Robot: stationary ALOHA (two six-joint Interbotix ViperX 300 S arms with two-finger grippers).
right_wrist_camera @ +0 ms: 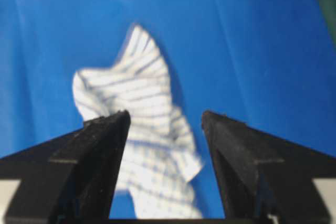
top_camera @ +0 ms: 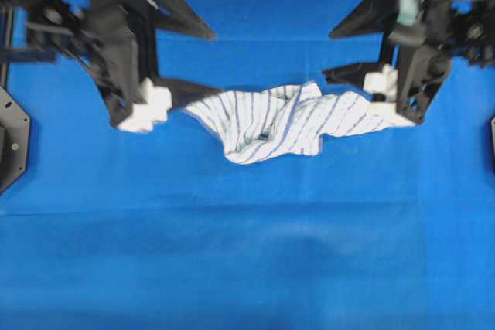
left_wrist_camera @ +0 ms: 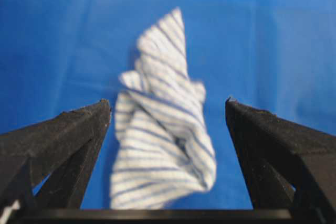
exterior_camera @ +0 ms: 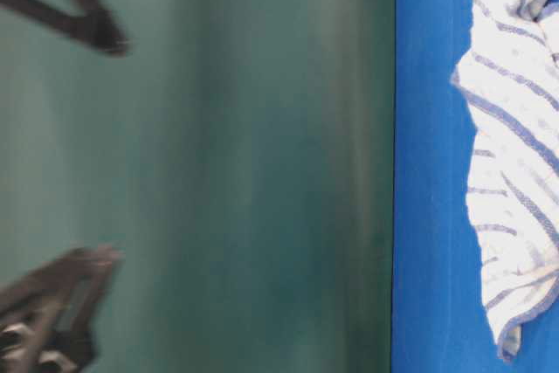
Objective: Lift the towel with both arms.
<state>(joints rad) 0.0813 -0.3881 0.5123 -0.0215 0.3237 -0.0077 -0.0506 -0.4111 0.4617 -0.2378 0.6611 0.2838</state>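
We see the towel (top_camera: 282, 123) lying crumpled in a loose heap on the blue table covering (top_camera: 247, 253), a little above the middle of the overhead view, strung out sideways between the two arms. Its folds bunch up near the centre, and one lobe sags toward six o'clock.

The left gripper (top_camera: 210, 61) sits at about nine o'clock of the towel. Its two pointed fingers are spread wide, one tip aimed toward the upper middle of the view, the other ending just beside the towel's left corner. From the left wrist camera we look between those fingers (left_wrist_camera: 79, 135): they stand far apart with the towel (left_wrist_camera: 163, 135) lying between and beyond them, pinched by neither.

The right gripper (top_camera: 331, 56) sits at about three o'clock of the towel, its arm carrying teal tape patches (top_camera: 408, 1) near the top. Its fingers are also spread apart. The white block (top_camera: 381, 81) at its base hangs over the towel's right end; whether it touches the cloth we cannot tell. In the right wrist view the fingers (right_wrist_camera: 102, 150) frame the towel (right_wrist_camera: 142, 114) with a clear gap between them, gripping nothing.

The table-level view is blurred; we make out striped cloth (exterior_camera: 515, 155) on blue at the right edge and dark finger shapes at the left.
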